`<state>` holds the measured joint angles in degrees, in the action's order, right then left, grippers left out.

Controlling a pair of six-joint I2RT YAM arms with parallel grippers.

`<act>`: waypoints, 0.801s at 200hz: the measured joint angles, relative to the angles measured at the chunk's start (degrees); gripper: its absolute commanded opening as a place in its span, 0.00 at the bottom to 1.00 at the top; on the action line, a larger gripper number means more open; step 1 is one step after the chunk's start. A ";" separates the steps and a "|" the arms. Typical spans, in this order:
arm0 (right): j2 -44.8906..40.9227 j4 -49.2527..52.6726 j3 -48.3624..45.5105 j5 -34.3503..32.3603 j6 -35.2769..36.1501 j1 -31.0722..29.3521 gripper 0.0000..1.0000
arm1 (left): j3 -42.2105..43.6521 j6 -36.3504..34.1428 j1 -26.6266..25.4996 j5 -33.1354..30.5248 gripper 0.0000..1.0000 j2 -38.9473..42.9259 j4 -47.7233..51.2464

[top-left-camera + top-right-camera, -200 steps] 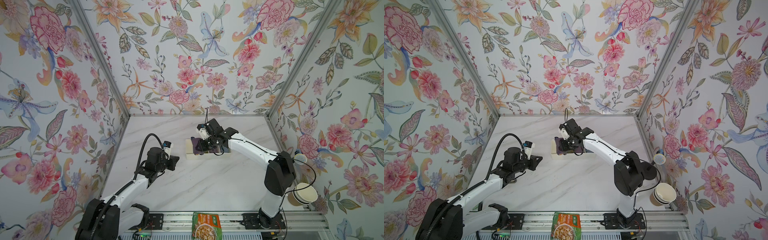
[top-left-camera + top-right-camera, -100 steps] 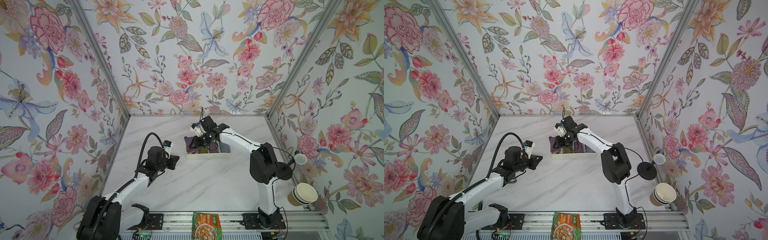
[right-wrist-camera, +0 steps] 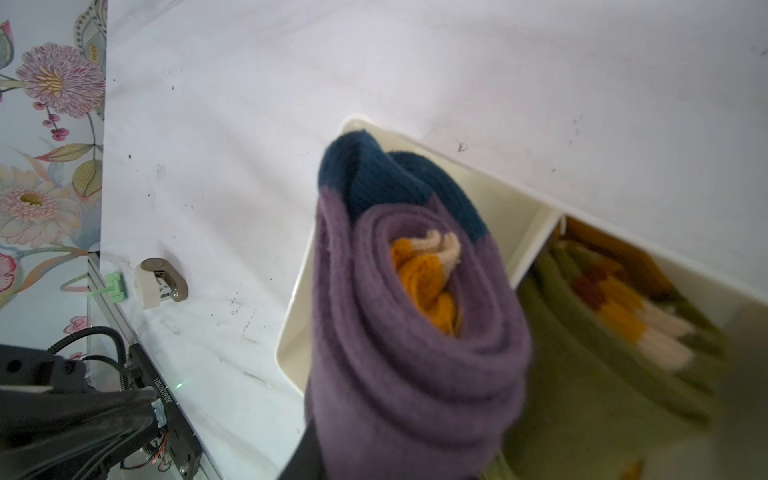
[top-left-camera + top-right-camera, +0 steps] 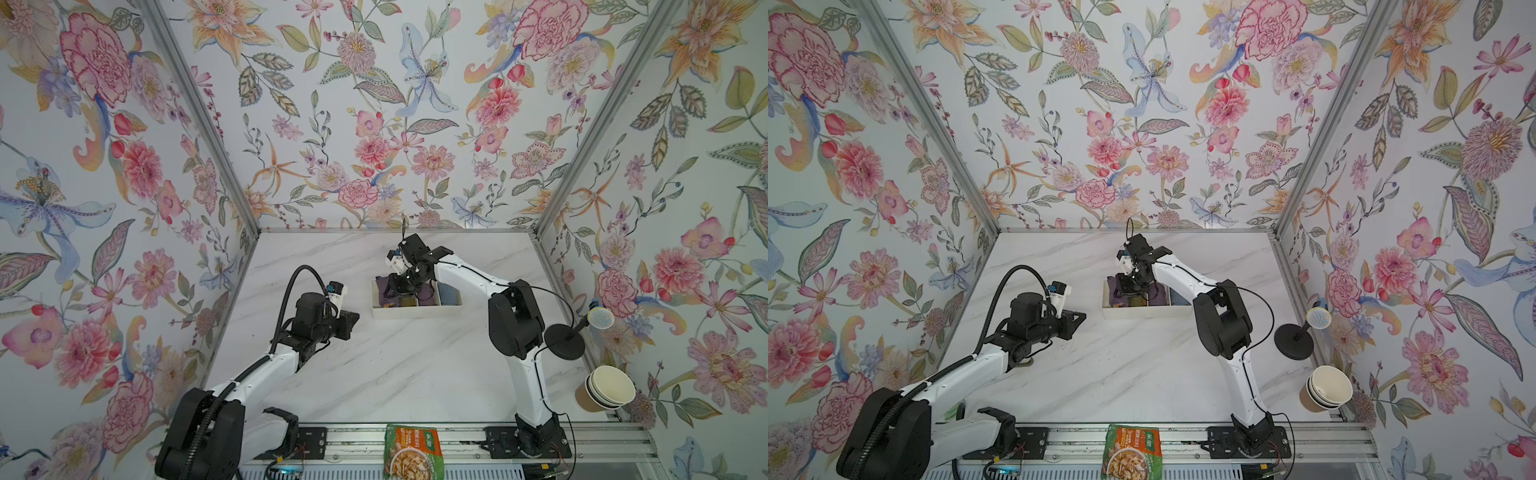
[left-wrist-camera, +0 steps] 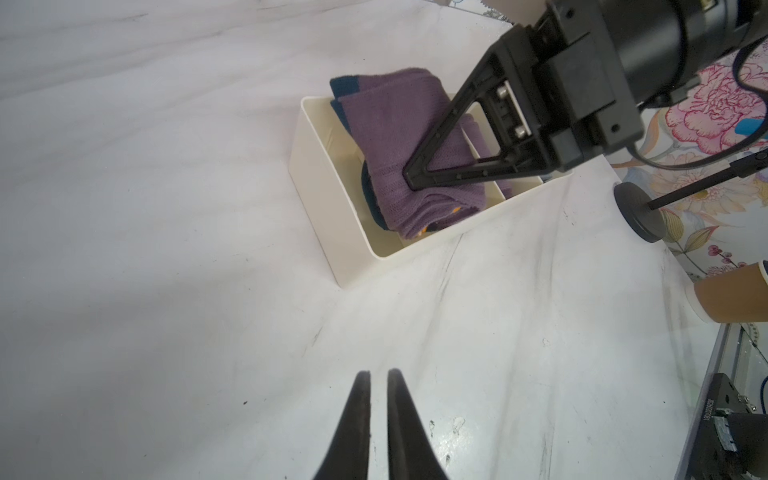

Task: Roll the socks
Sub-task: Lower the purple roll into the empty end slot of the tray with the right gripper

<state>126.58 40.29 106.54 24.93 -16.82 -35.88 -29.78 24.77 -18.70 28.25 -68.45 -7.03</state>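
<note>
The socks (image 3: 415, 332) are a purple roll with a navy toe and a mustard cuff at its core. The roll stands tilted in the end compartment of the white tray (image 5: 328, 216), its navy end above the rim. My right gripper (image 4: 401, 291) is shut on the socks (image 5: 399, 137), reaching down into the tray (image 4: 415, 311). One finger (image 3: 305, 453) shows beside the roll; the other is hidden. My left gripper (image 5: 377, 374) hovers shut and empty over the bare table, left of the tray (image 4: 1142, 312) and apart from it.
An olive-green sock bundle (image 3: 582, 374) fills the neighbouring compartment, and a light blue bundle (image 4: 449, 295) lies at the tray's right end. A microphone stand (image 4: 563, 343) and stacked paper cups (image 4: 606, 388) stand at the right edge. A snack packet (image 4: 413, 451) lies on the front rail.
My right gripper has lowered the socks into the end compartment of the tray, with a slight shift sideways. The left arm has stayed still.
</note>
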 measured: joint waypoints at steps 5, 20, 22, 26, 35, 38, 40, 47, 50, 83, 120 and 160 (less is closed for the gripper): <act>0.59 0.31 0.61 -0.28 0.02 -0.04 0.00 | 0.00 -0.02 0.00 0.00 0.13 -0.09 -0.02; 2.36 1.31 2.67 -0.83 0.20 -0.37 0.00 | 0.00 -0.13 0.00 0.00 0.13 -0.26 0.00; 2.58 1.49 2.97 -1.07 0.20 -0.42 0.00 | 0.00 -0.15 0.00 0.00 0.13 -0.26 0.00; 3.02 1.92 3.52 -1.44 0.22 -0.52 0.00 | 0.00 -0.17 0.00 0.00 0.13 -0.31 0.00; 3.89 2.82 4.63 -2.08 0.39 -0.74 0.00 | -0.02 -0.20 0.02 0.00 0.13 -0.31 0.00; 4.15 3.04 4.94 -2.23 0.44 -0.81 0.00 | -0.02 -0.20 0.02 0.00 0.13 -0.33 0.00; 4.39 3.26 5.22 -2.47 0.50 -0.81 0.00 | -0.02 -0.20 0.02 0.00 0.13 -0.35 0.00; 5.09 4.02 6.12 -2.97 0.59 -0.92 0.00 | -0.02 -0.20 0.02 0.00 0.13 -0.42 0.00; 5.38 4.28 6.47 -3.13 0.61 -0.98 0.00 | -0.02 -0.20 0.02 0.00 0.13 -0.44 0.00; 7.48 8.20 9.77 -6.45 0.63 -1.70 0.00 | -0.33 -0.22 0.04 0.00 0.13 -1.11 0.02; 11.19 12.92 15.41 -10.51 0.61 -3.43 0.00 | -0.39 -0.42 0.04 -0.20 0.13 -1.68 0.26; 13.73 16.57 19.85 -13.64 0.59 -4.48 0.00 | -0.39 -0.48 0.04 -0.33 0.13 -2.01 0.63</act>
<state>140.31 56.86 126.39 11.29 -16.23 -40.36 -30.17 24.29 -18.65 27.92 -70.46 -6.39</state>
